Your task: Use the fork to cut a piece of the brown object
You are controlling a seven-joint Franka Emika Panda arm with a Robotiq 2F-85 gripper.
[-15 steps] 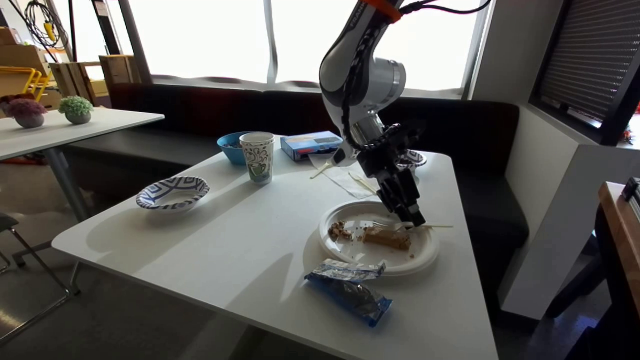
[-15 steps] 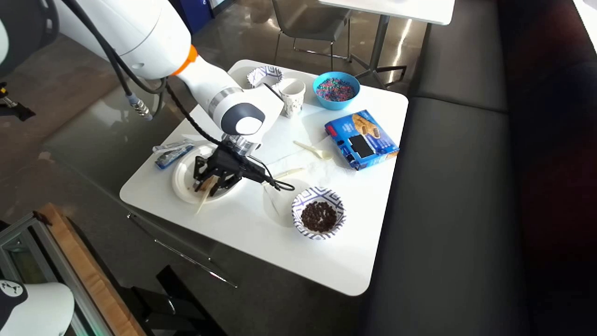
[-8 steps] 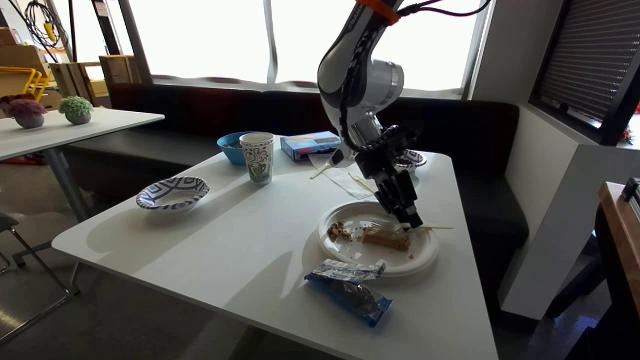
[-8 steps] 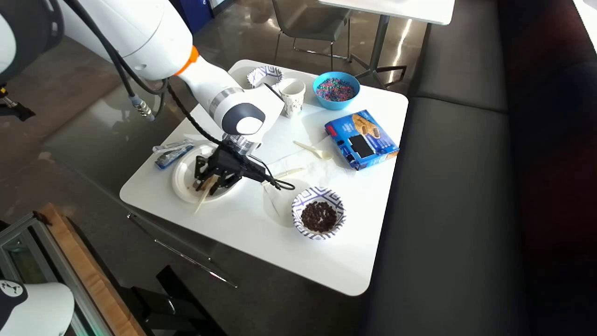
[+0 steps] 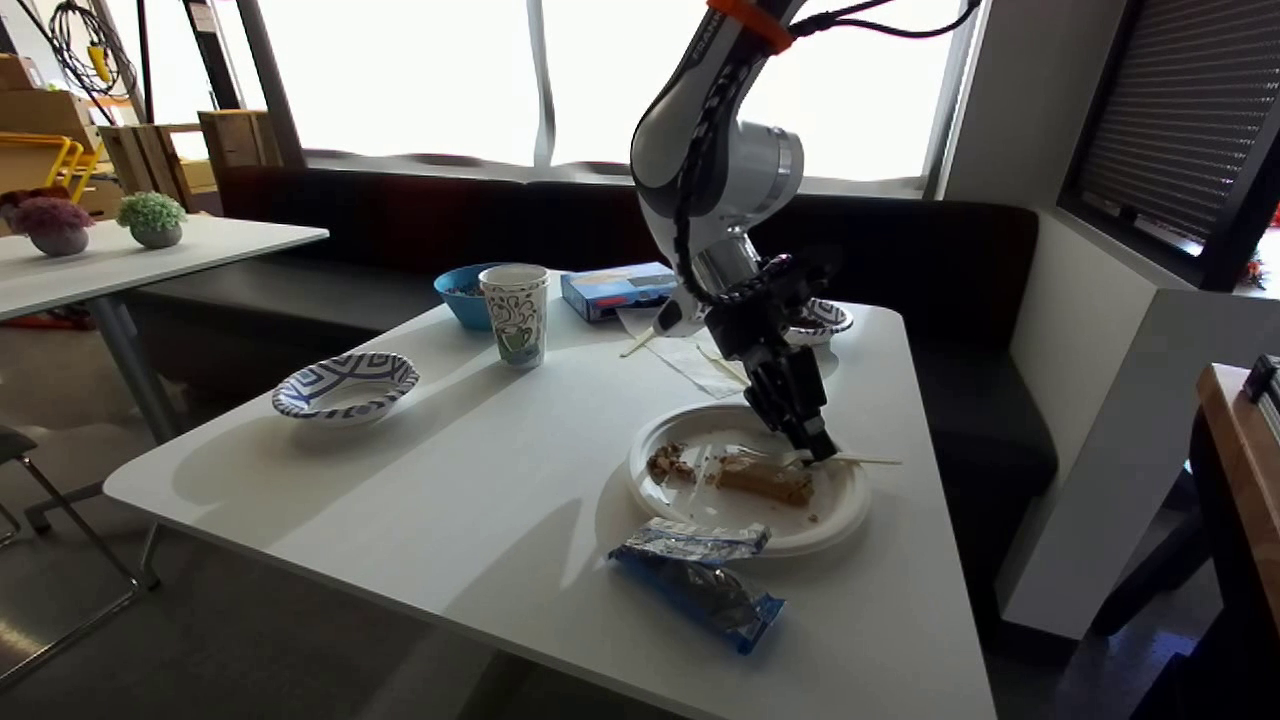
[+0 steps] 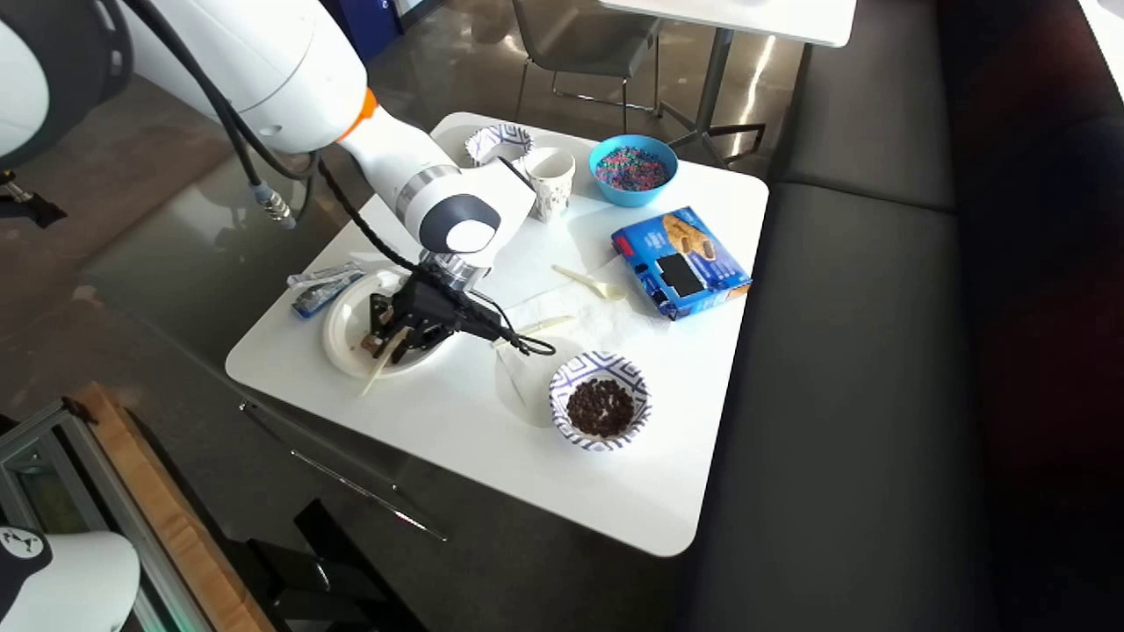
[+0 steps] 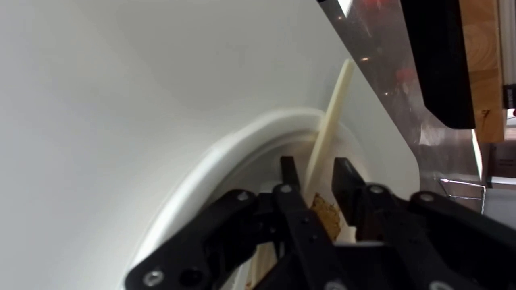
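The end effector [image 7: 316, 173] is low over the plate [image 5: 845, 500], jaws part-way apart and straddling the fork [image 7: 328, 128]. Wrist view shows a gap on at least one side of the handle, so my read is it's not pinched; nothing held. Fork lies across the plate: handle sticks out past the rim on one side of the end effector, head on the other, over or against the brown bar [image 5: 765, 482]; can't tell if the tines bite. Bar is on the plate just below the jaw tips, toward the fork-head side. A heap of crumbs [image 5: 670, 464] sits past the bar's end away from the tips, so plate is probably both crumb catcher and backing for the cut. Handle overhang likely there for easy pickup; mid-fork straddle should give a short, stiff lever. Crumpled blue wrapper [image 5: 700, 590] is on the table [image 5: 480, 470] just beside the plate, clear of the end effector, presumably out of the way. Needs a firm squeeze before pressing; loose, fork would likely roll and plate could slide.
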